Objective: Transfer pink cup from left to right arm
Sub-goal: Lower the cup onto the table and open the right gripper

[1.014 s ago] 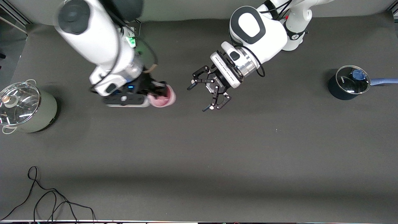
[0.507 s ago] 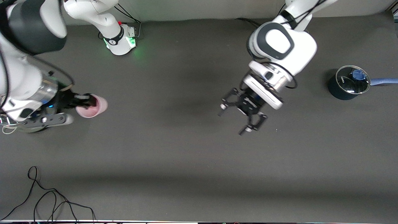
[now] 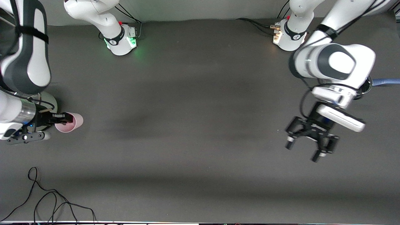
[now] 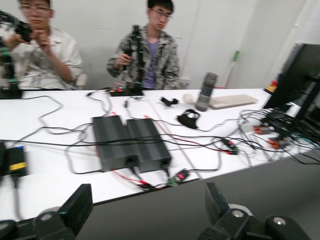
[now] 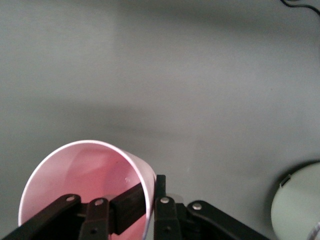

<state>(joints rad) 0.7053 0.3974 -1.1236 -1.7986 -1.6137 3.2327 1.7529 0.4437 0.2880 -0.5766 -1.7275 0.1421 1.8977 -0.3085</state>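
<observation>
Your right gripper sits at the left edge of the front frame, about mid-height, clamped on the rim of the pink cup. In the right wrist view you can see one finger inside the cup and the other pressed against its outer wall, so the wall is pinched between them. The cup is carried about upright, its mouth facing up, over the dark worktop at the right arm's end. Just above the gripper in the front frame, the pale steel pot is mostly hidden under the right arm's forearm; its rounded edge also shows in the lower right corner of the right wrist view.

Your left gripper hangs in the right part of the front frame, a little below mid-height, with its fingers spread wide and nothing between them. The left wrist view shows both fingertips well apart at the bottom of the frame, and past them a white desk with two people seated at it. Under the left arm's elbow, at the right edge of the front frame, only the blue handle of the dark saucepan and a sliver of its rim are visible.

A black cable loops across the lower left corner of the front frame.
</observation>
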